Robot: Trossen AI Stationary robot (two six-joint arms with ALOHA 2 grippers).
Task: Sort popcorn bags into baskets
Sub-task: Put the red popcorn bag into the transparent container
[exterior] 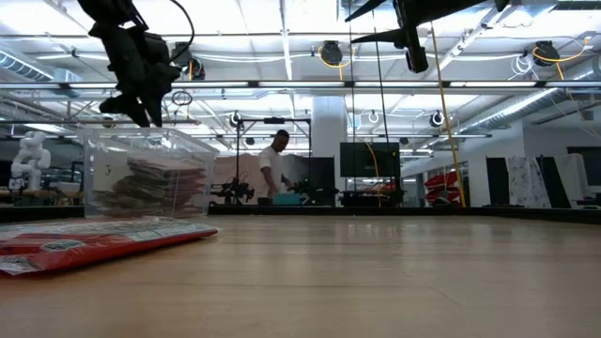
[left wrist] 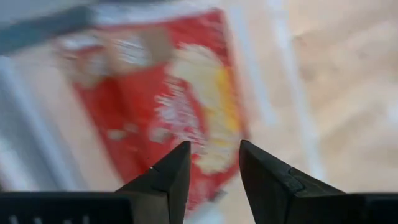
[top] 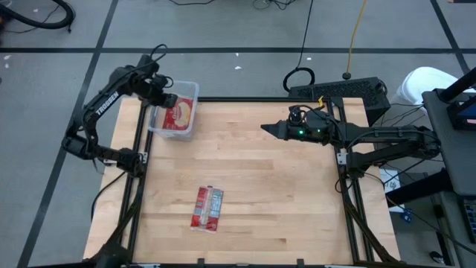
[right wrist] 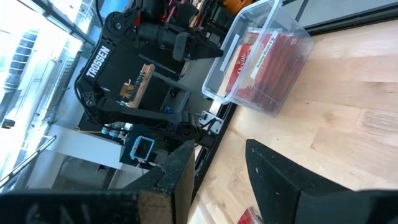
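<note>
Wooden surface (top: 282,193) inspected first: bare but for two stations. Clear basket (top: 175,112) set at far left corner of surface, holding a stack of red popcorn bags (top: 178,115), top face showing the popcorn picture. Last loose popcorn bag (top: 207,208) lying flat on surface, well apart from basket, toward near edge. Left pincer (top: 168,100) hanging directly above basket, fingers parted with a clear gap, gripping nothing; a bag seen below them in the wrist view. Right pincer (top: 266,127) hovering over surface, well to the right of basket, fingers apart and empty. Loose bag judged light, thin, pliable and glossy, so liable to slip and sag. Recommended hold: across a short edge, pinched firmly, lifted level before carrying to basket.
</note>
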